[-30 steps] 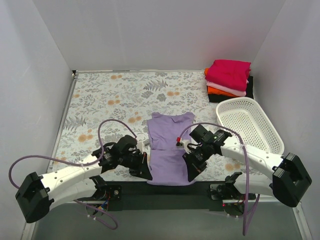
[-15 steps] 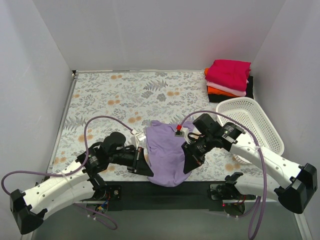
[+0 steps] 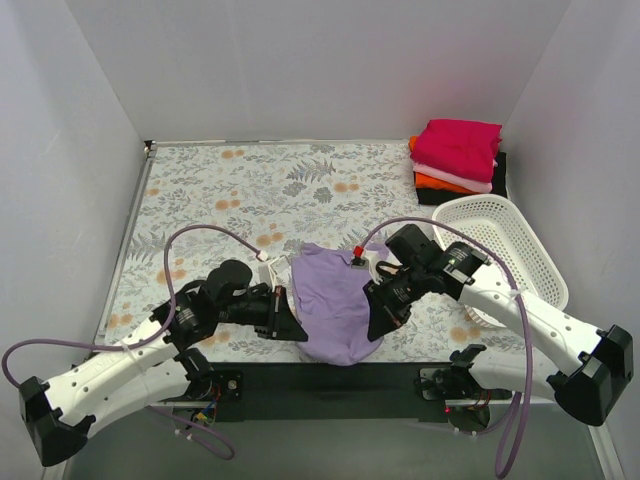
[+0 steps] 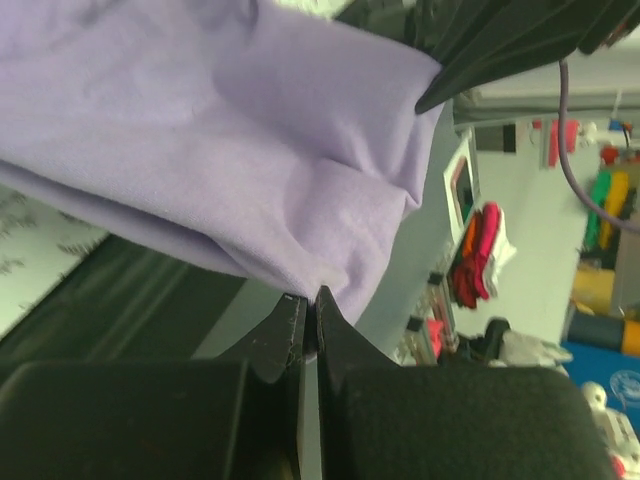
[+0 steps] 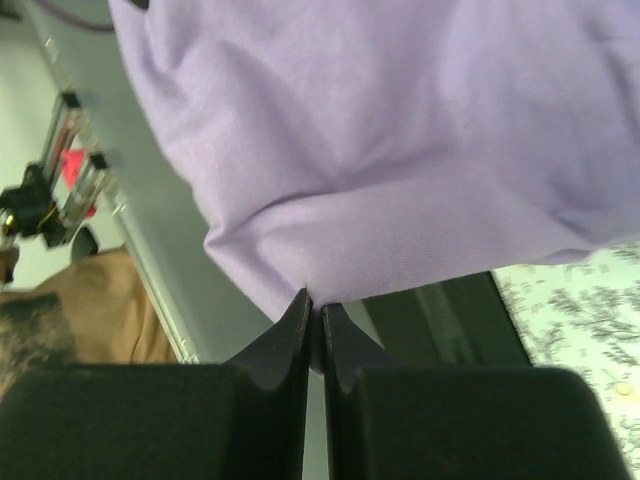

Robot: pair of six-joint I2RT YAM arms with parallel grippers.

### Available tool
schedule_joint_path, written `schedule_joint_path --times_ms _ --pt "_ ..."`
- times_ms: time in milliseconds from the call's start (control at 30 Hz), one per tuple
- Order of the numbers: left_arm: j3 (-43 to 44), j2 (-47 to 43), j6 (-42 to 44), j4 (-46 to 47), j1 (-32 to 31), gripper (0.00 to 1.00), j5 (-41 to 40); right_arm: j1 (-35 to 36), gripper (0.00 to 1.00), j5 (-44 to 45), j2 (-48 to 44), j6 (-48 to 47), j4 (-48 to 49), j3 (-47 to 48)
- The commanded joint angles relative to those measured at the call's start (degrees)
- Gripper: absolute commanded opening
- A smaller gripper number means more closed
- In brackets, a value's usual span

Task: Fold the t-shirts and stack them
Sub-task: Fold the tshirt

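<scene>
- Pinched shut, the left gripper [image 3: 288,325] is closed on the near left corner of the shirt [image 3: 335,300]; in its wrist view only a thin fold of purple cloth is caught at the very tips of the jaws.
- On the other side, the right gripper [image 3: 378,320] is likewise pressed together on the near right corner, again on very little cloth.
- Between the two, the shirt is held up off the table [image 3: 230,190] at the near edge, sagging in the middle, while its far part appears to rest on the surface.
- At the far right corner a stack [image 3: 458,155] of folded shirts is seen, with a basket [image 3: 500,203] just near of it.
- Light, limp, easily creased cloth is to be expected; hold is best taken at hem corners, both sides together, so the edge is kept taut. So slim a pinch could be slipped out of.
- Both arms are reached inward from the near edge, wrists turned toward each other, fingers angled down at the shirt.
</scene>
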Motion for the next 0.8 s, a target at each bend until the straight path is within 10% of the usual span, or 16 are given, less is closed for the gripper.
schedule_joint_path --times_ms 0,400,767 --pt "-1.3 1.8 -1.4 8.0 -0.2 0.00 -10.0 -1.5 0.01 5.7 -1.5 2.9 7.6 -0.7" --pt "-4.0 8.0 -0.9 22.6 0.1 0.00 -32.8 -6.5 0.01 27.0 0.7 5.0 21.1 -0.8" --pt "-0.6 17.0 4.0 31.2 8.1 0.00 -31.5 -9.7 0.01 32.3 9.5 1.8 24.0 8.5"
